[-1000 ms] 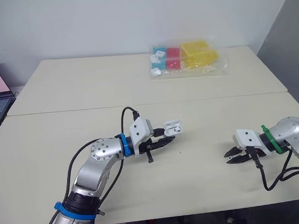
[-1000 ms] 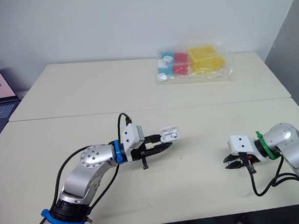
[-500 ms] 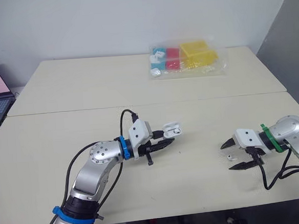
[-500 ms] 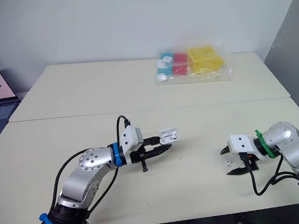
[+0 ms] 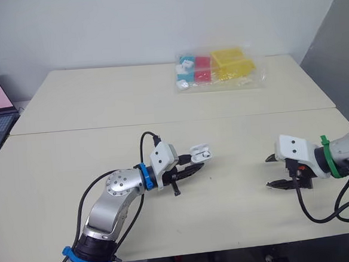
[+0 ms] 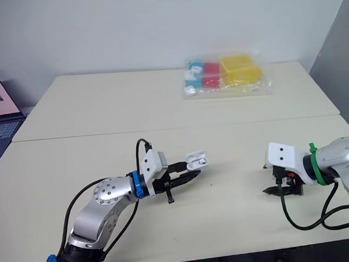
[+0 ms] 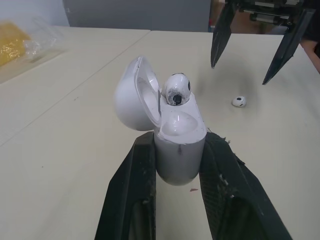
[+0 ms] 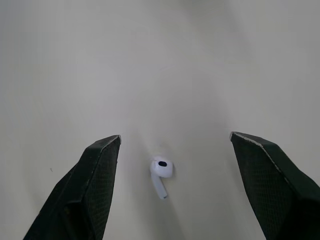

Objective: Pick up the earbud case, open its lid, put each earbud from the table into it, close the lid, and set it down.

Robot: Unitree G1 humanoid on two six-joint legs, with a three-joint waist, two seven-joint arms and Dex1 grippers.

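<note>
Just spread right pincer (image 8: 175,135) from shut, right of case (image 7: 180,160), leaving earbud (image 8: 161,172) on worktop (image 5: 228,214): likely a missed grab. Still pinching open case in left pincer (image 7: 178,140).

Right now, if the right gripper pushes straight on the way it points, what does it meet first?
Most likely the small white earbud lying on the cream table: it sits between the right gripper's open black fingers. Depth is unclear, so the table beside it may come first.
</note>
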